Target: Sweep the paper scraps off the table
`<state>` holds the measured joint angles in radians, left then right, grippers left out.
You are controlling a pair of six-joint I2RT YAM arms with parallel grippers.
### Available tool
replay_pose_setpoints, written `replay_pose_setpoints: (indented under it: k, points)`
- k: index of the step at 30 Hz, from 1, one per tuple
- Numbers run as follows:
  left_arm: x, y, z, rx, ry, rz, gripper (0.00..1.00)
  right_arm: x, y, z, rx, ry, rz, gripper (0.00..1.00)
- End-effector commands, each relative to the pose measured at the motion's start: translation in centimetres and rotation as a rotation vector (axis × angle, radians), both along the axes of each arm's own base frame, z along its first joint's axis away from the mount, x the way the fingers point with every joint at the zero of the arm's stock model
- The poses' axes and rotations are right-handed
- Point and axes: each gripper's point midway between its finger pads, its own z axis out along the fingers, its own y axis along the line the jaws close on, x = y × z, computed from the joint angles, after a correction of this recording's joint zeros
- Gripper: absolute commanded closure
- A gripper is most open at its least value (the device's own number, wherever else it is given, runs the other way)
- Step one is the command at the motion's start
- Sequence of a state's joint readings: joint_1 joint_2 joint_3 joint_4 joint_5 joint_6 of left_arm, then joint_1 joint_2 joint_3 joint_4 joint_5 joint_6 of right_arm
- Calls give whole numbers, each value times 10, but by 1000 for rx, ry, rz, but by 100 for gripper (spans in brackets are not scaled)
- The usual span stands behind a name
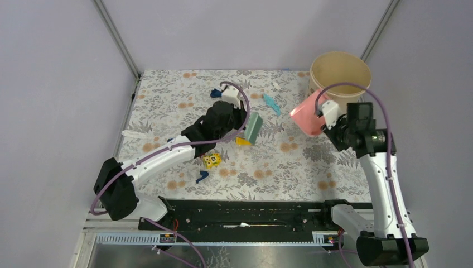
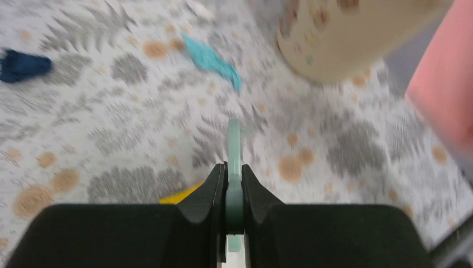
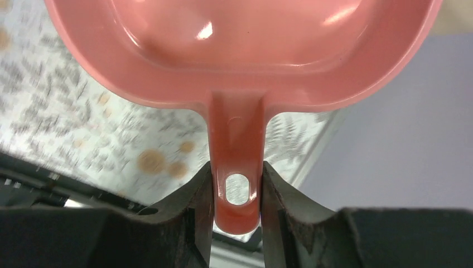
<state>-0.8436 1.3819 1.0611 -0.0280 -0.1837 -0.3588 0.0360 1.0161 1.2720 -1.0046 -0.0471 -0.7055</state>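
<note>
Where the left gripper (image 2: pixel 234 170) ends, its two fingers are pressed onto a thin green scraper (image 2: pixel 234 139), held edge-on and pointing away from the wrist. From above, this scraper (image 1: pixel 254 127) sits mid-table, with the left arm reaching in from the near left.

Right gripper (image 3: pixel 237 181): fingers clamped on the handle of a pink dustpan (image 3: pixel 240 61), just above the hanging hole. The dustpan (image 1: pixel 308 118) is held tilted above the right side of the table (image 1: pixel 312 162), just beside a beige bucket (image 1: pixel 340 70) at the far right corner; whether the two touch cannot be told.

Paper scraps, all lying on the cloth:
- teal strip (image 1: pixel 271 104), far of the scraper, between it and the bucket; also seen from the left wrist (image 2: pixel 212 58), blurred.
- navy wad (image 1: pixel 216 93), far left of the left gripper.
- second navy wad (image 1: pixel 202 177), near side, close under the left arm.
- white strip (image 1: pixel 134 134), by the left edge.

Other items:
- yellow curved piece (image 1: pixel 242 142), just beside the near end of the scraper.
- yellow toy block (image 1: pixel 211 161), near of the left gripper.
</note>
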Motion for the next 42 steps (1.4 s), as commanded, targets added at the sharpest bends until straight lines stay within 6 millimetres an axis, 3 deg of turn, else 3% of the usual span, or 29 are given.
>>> replay_pose_setpoints:
  k: [1,5,8,11,15,16,20,26,33,37,42]
  points:
    - [59,8,84,-252,-166,263,100,-23,15,-60,31,138,63,100]
    - [101,-9,108,-246,-330,292,100,-46,5,-108,-53,280,77,100]
    - [136,-45,111,-59,-484,166,99,-64,-4,-134,-113,392,74,100]
    - [169,-91,87,262,-583,-69,94,-75,-3,-147,-108,453,79,100]
    - [214,-112,37,501,-640,-144,96,-86,6,-156,-53,488,97,100]
    - [224,-115,38,521,-672,-147,96,-87,7,-158,-46,494,101,100]
    - [255,-124,11,636,-743,-181,97,-94,13,-165,-17,533,106,100]
    - [278,-127,-35,845,-880,-211,97,-111,16,-177,-17,627,114,100]
    - [290,-139,-58,753,-951,-284,92,-116,14,-184,-36,676,91,100]
    - [292,-147,-60,629,-971,-338,88,-117,13,-187,-43,695,78,100]
    - [306,-138,-41,474,-980,-250,88,-117,11,-190,-50,717,59,100]
